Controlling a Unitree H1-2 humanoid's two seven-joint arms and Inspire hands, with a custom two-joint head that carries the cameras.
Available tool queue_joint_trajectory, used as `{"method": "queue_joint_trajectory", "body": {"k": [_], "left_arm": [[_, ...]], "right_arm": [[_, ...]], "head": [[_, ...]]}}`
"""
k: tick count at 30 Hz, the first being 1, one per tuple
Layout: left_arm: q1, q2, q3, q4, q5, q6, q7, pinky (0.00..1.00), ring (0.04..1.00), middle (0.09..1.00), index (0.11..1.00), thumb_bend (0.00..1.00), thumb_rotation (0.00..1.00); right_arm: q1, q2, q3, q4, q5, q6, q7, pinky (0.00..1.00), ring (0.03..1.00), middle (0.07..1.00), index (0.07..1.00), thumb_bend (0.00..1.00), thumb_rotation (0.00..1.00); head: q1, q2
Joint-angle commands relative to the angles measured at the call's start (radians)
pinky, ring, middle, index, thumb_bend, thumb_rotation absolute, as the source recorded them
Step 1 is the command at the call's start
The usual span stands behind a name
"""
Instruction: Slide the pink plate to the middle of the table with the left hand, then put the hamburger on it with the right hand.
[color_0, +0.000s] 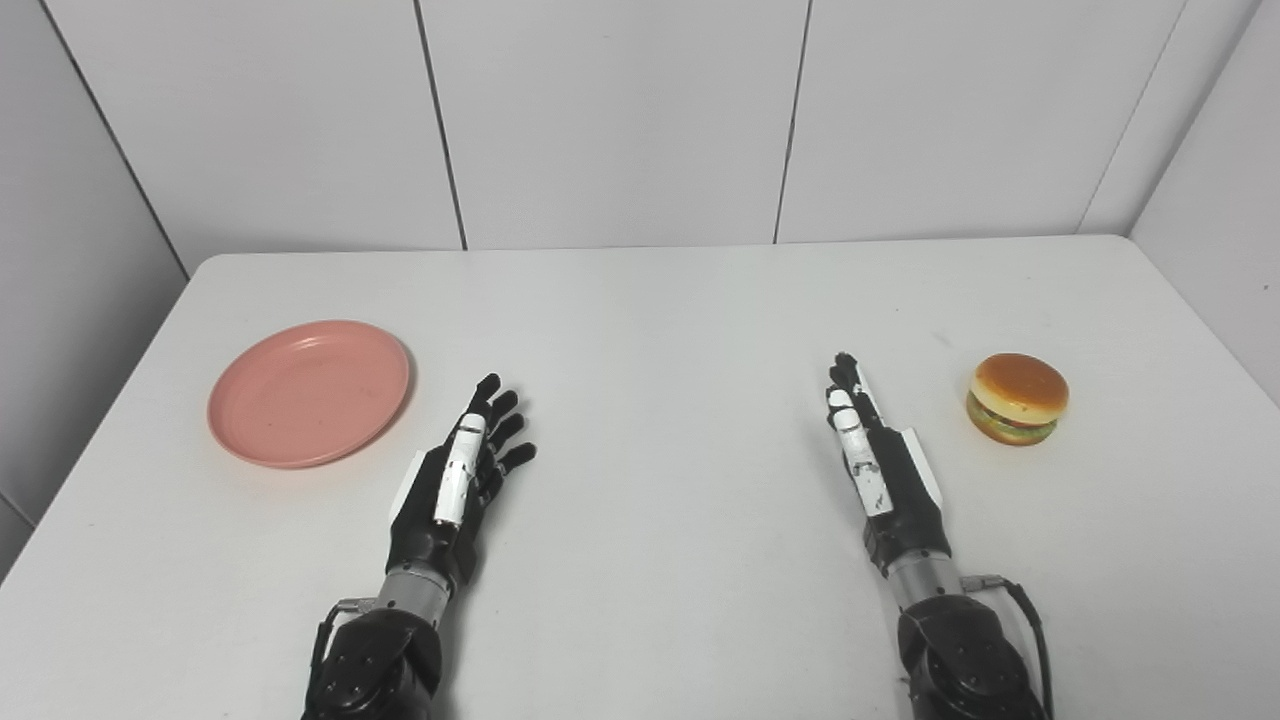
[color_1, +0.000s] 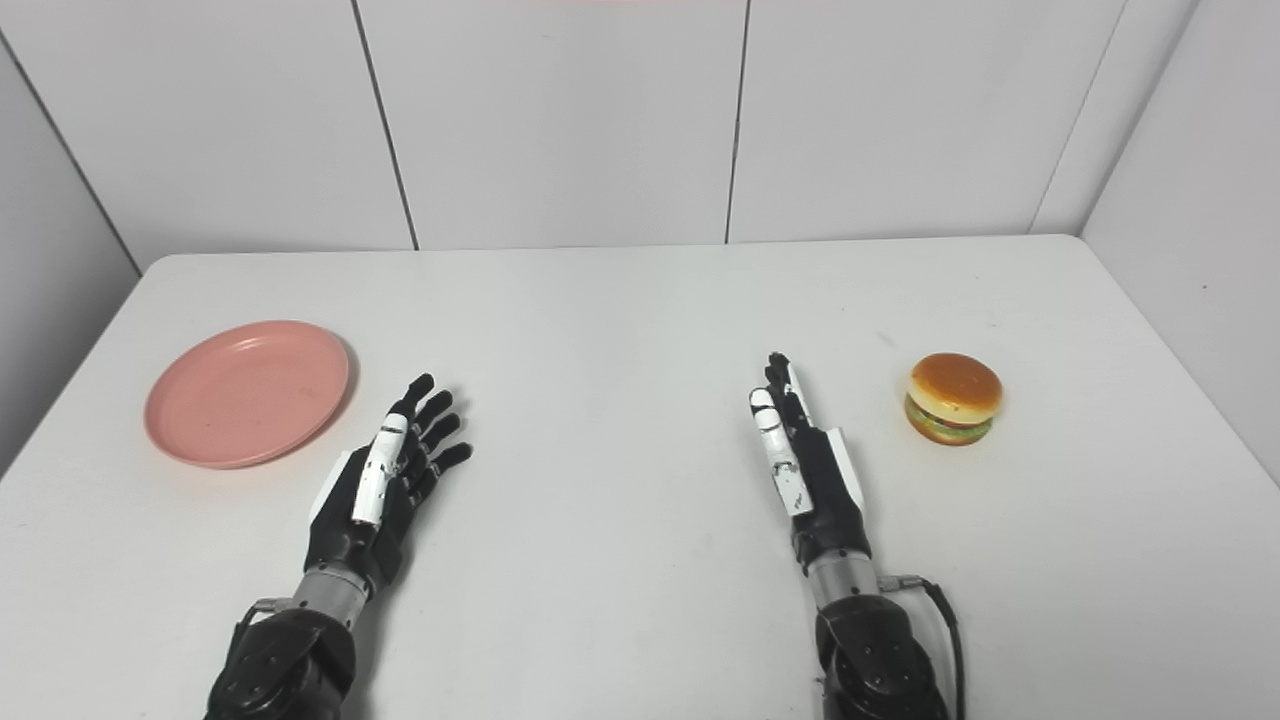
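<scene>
Left eye view: white table (color_0: 640, 330) carrying everything. Pink plate (color_0: 309, 392) near left edge, not yet slid. Hamburger (color_0: 1017, 398) near right edge, untouched. Left hand (color_0: 462, 478) just right of plate, fingers spread, empty. Right hand (color_0: 872, 455) left of hamburger, fingers straight and together, empty. Judged: step one pending; next, left hand onto plate rim, push toward middle.
</scene>
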Motion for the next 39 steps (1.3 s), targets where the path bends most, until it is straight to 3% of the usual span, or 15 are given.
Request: {"method": "queue_joint_trajectory", "body": {"k": [1, 32, 39], "left_arm": [[-0.023, 0.005, -0.007, -0.005, 0.007, -0.022, -0.005, 0.98, 0.951, 0.958, 0.951, 0.37, 1.0], [-0.023, 0.004, -0.009, -0.003, 0.009, -0.029, -0.004, 0.97, 0.952, 0.959, 0.951, 0.37, 1.0], [-0.021, -0.011, -0.015, 0.025, 0.011, -0.054, -0.001, 0.97, 0.95, 0.957, 0.949, 0.36, 1.0]], "right_arm": [[0.0, 0.003, 0.002, 0.021, -0.011, -0.011, -0.005, 0.99, 0.985, 0.99, 0.994, 0.24, 1.0], [0.001, 0.007, -0.002, 0.023, -0.003, -0.01, -0.003, 1.0, 0.98, 0.99, 0.995, 0.24, 1.0], [0.005, -0.016, 0.0, 0.051, -0.008, -0.039, 0.007, 1.0, 0.978, 0.991, 0.997, 0.26, 1.0]], "head": [[0.0, 0.0], [0.002, -0.004], [0.063, -0.045]]}}
